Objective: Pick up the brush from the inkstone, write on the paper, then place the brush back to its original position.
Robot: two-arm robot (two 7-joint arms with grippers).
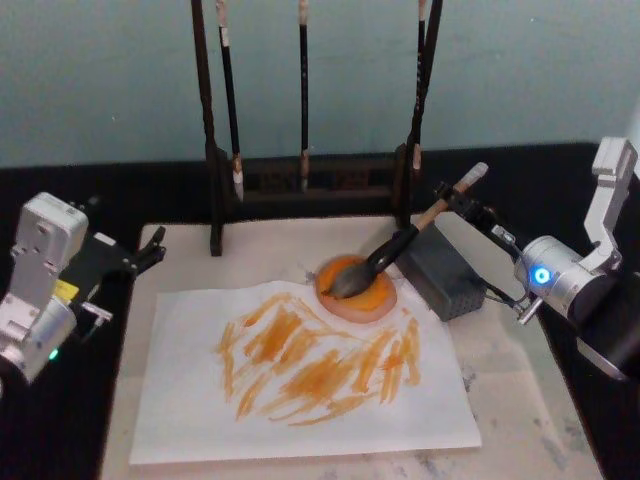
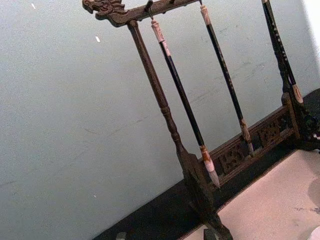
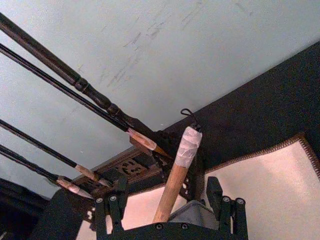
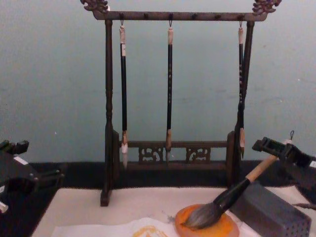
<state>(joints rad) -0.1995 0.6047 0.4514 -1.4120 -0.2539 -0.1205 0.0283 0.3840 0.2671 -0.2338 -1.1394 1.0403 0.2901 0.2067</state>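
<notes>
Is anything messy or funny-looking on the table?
Yes: the paper is covered in scribbly orange strokes, not neat writing. The brush lies tilted, bristles in the inkstone, handle over the grey block, between the open right gripper fingers. The left gripper hangs open at the left.

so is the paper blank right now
No, the paper has orange strokes across much of its middle.

One thick calligraphy brush [image 1: 400, 245]; three thin hanging brushes [image 1: 303, 100]; one carved wooden brush rack [image 4: 108, 123]; one round orange inkstone [image 1: 374, 299]; one white paper sheet [image 1: 180, 420]; one grey perforated block [image 1: 445, 268]; one beige mat [image 1: 525, 385].
</notes>
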